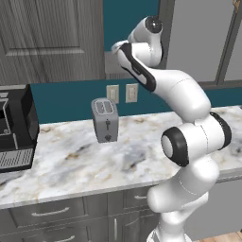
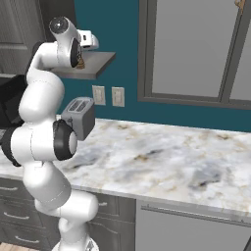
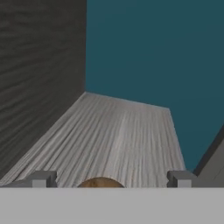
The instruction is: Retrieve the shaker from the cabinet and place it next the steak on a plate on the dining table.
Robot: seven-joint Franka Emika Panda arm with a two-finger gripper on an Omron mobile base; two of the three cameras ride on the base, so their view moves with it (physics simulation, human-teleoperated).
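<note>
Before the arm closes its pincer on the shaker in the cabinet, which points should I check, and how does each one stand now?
1. Pincer open: ok, the two fingertips stand wide apart.
2. Shaker between the tips: ok, its brown round top sits between them at the bottom of the hand view.
3. Tips low enough around the shaker body: cannot tell, since just the top of it shows.
4. Hand inside the cabinet: ok, the hand reaches over the grey shelf.
5. Shelf past the shaker free of other things: ok.
6. Toaster away from the hand: ok, it stands below on the marble counter.
</note>
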